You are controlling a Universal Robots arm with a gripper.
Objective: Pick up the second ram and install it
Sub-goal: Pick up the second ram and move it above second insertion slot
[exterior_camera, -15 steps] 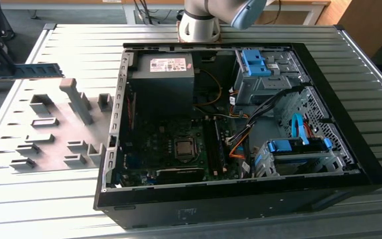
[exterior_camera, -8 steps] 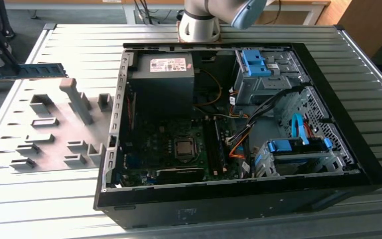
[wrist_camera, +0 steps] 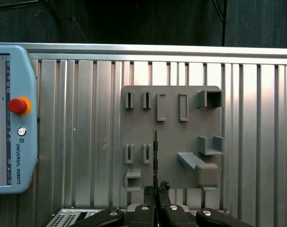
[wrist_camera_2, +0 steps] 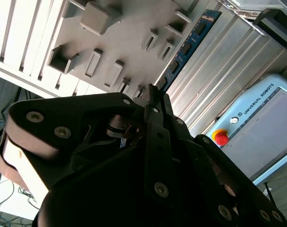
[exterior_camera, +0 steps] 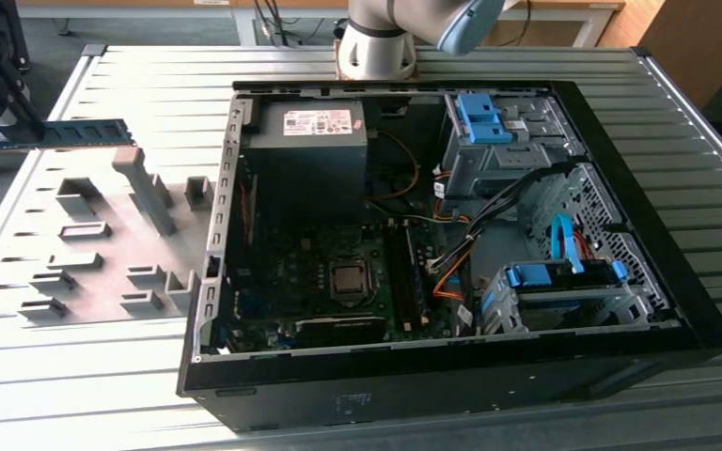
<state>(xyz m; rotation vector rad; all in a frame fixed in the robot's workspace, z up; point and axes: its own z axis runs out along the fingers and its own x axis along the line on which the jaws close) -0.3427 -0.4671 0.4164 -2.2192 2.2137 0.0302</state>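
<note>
The second ram (exterior_camera: 83, 132) is a thin blue stick with dark chips. It hangs level above the grey fixture plate (exterior_camera: 98, 235), at the exterior view's far left. My gripper (wrist_camera: 155, 190) is shut on it. In the first wrist view the ram (wrist_camera: 155, 153) shows edge-on, sticking out from between the fingers over the plate. In the second wrist view the ram (wrist_camera_2: 186, 47) runs out past my gripper (wrist_camera_2: 153, 92), its chips showing. The open computer case (exterior_camera: 662, 310) lies to the exterior view's right of the plate, with the motherboard's memory slots (exterior_camera: 401, 268) near its middle.
Grey blocks and posts (exterior_camera: 148, 188) stand up from the fixture plate. A teach pendant (wrist_camera: 11, 118) with a red stop button lies on the ribbed metal table beside the plate. Inside the case are a power supply (exterior_camera: 308, 141), loose cables (exterior_camera: 462, 254) and blue drive brackets (exterior_camera: 562, 277).
</note>
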